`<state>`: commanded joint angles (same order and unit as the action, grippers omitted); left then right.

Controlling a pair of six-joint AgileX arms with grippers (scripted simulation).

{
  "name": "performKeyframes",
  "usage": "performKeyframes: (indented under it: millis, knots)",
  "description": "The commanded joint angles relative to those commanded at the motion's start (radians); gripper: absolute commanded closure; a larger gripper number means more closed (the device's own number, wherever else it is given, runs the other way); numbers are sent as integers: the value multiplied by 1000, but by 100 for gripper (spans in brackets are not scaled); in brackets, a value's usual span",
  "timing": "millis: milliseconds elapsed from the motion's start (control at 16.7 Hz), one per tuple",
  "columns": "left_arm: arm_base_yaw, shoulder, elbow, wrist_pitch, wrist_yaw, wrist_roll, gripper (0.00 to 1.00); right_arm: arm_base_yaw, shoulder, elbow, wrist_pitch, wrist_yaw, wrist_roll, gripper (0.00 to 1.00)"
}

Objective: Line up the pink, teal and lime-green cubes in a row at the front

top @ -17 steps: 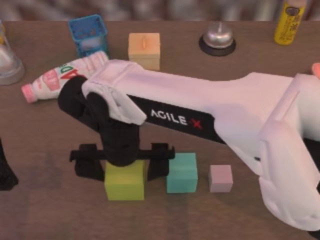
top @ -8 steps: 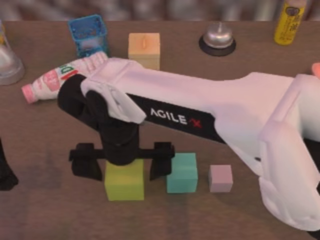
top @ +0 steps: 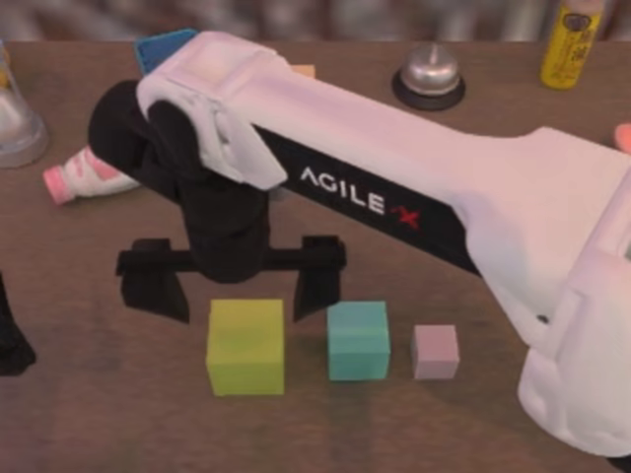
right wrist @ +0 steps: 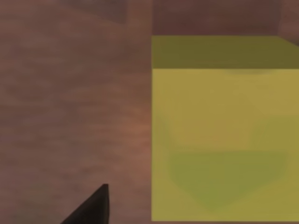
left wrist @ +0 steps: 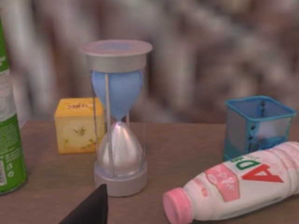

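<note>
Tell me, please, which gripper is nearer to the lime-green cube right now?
The right. The right gripper hangs open just behind the lime-green cube, fingers spread wider than it. The left gripper sits parked at the table's left edge, well away from the cube.

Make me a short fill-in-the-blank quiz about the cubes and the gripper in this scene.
1. The teal cube sits between the lime-green cube and the ___ cube.
2. The right gripper, above the lime-green cube, has its fingers ___.
3. The largest cube is the ___ one.

Missing words: pink; open; lime-green
</note>
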<state>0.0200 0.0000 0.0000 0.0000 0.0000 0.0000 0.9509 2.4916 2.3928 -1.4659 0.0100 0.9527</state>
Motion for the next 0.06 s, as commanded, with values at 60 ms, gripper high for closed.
performKeyframes:
  millis: [60]
  knots:
    - [0, 0, 0, 0, 0, 0, 0, 0, 0, 2, -2, 0, 0, 0]
